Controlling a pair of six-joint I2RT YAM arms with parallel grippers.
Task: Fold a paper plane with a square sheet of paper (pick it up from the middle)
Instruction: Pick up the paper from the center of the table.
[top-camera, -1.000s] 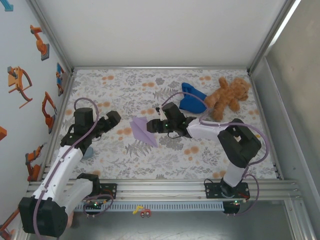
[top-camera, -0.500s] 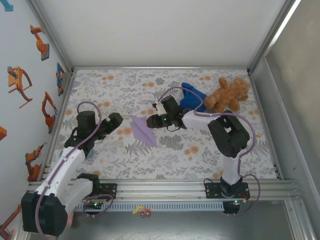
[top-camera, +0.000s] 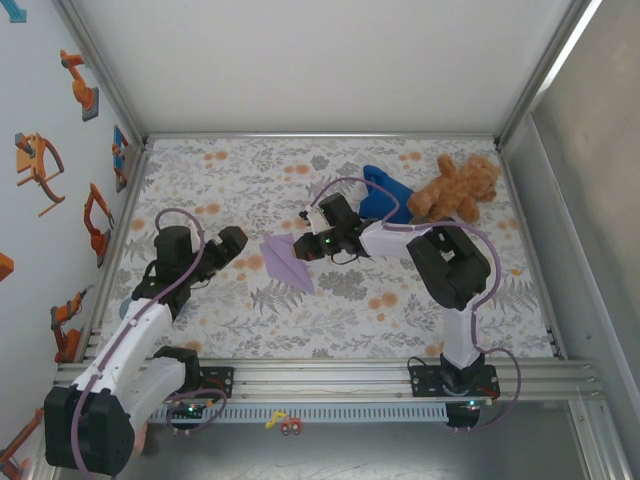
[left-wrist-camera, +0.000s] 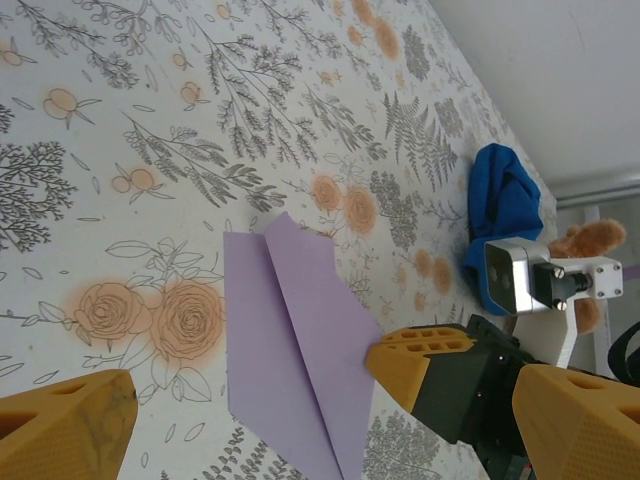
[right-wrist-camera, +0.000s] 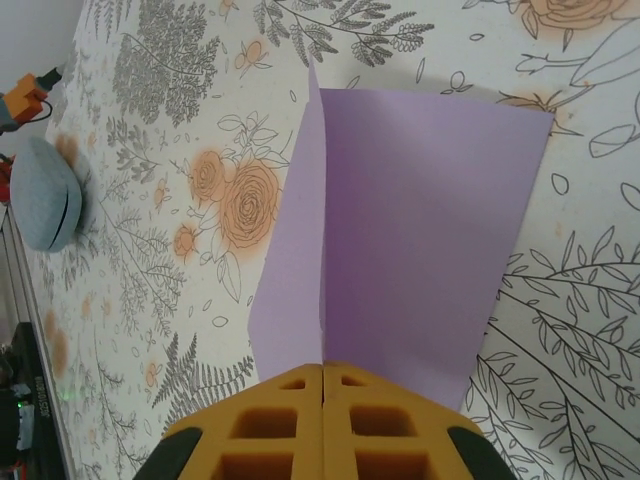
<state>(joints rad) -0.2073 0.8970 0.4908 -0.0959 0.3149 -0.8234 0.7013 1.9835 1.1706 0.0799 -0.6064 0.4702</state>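
At the left of the floral table (top-camera: 330, 320), the left gripper (top-camera: 229, 241) has its jaws apart, holds nothing and faces the paper plane (top-camera: 286, 262). The paper plane lies flat near the table's middle, lavender, with one long centre crease. The right gripper (top-camera: 308, 245) has its jaws together, tips over the plane's right edge; whether they pinch the paper cannot be told. Farther right, a blue cloth (top-camera: 385, 200) lies just beside a brown teddy bear (top-camera: 458, 190).
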